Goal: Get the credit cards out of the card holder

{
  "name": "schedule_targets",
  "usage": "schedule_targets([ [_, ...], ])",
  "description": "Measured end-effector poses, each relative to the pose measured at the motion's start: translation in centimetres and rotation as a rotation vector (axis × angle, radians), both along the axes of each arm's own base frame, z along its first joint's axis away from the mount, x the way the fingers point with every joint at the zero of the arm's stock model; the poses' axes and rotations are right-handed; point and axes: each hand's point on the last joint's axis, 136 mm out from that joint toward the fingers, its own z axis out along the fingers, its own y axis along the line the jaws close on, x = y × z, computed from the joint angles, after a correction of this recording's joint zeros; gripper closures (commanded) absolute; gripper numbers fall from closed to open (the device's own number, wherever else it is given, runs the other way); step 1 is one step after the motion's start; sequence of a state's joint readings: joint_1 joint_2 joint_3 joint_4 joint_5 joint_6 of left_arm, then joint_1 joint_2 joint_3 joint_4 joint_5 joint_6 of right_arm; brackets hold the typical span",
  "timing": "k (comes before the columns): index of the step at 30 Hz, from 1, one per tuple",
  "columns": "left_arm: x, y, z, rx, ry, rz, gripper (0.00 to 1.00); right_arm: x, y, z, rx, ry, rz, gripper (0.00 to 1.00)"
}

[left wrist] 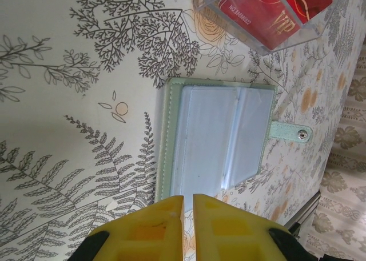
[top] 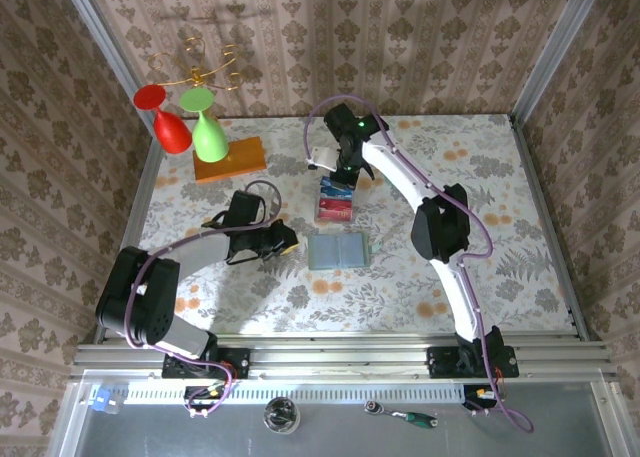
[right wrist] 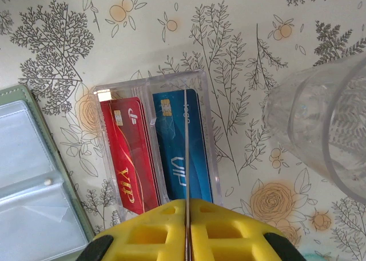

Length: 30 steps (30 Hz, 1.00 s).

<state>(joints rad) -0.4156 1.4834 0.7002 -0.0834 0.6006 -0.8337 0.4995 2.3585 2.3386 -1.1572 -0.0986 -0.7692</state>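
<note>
At the far left of the table (top: 480,167) an orange block (top: 230,160) carries a red goblet (top: 168,122) and a green goblet (top: 206,127). Nearer the front, the left gripper (top: 283,240) hangs low just left of the card holder (top: 338,251). In the left wrist view, the left gripper (left wrist: 187,212) has its yellow fingers (left wrist: 151,227) drawn in to a thin slit with nothing between them, just short of the holder's near edge.

The card holder (left wrist: 217,138) lies open and flat on the floral cloth near the middle of the table. Its clear pockets face up and its snap strap (left wrist: 291,132) sticks out to one side.

Just behind it sits a clear tray (top: 336,205) with two compartments. In the right wrist view the tray (right wrist: 148,78) holds the credit cards: a red card (right wrist: 130,158) in the compartment nearer the card holder (right wrist: 23,175), a blue card (right wrist: 171,158) in the other.

The right gripper (top: 341,180) is over the tray. From its wrist, the right gripper (right wrist: 187,227) is clenched on a thin card (right wrist: 186,147), seen edge-on above the blue card.

To the right of the tray in that view lies a clear cup (right wrist: 320,124), close to it but not touching
</note>
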Motion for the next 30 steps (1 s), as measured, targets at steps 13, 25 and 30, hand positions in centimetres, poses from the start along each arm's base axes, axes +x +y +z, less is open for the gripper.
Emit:
schedule_targets([
  [13, 0.2, 0.4, -0.1, 0.004, 0.001, 0.013, 0.85, 0.3, -0.4, -1.1, -0.033, 0.005, 0.011, 0.81],
  [25, 1.1, 2.2, -0.5, 0.060, -0.011, 0.020, 0.74, -0.7, -3.1, -0.9, -0.017, -0.010, -0.116, 0.68],
  [30, 1.9, 4.6, -0.9, 0.122, -0.026, 0.044, 0.61, -2.0, -5.4, 0.2, 0.012, -0.076, -0.225, 0.57],
])
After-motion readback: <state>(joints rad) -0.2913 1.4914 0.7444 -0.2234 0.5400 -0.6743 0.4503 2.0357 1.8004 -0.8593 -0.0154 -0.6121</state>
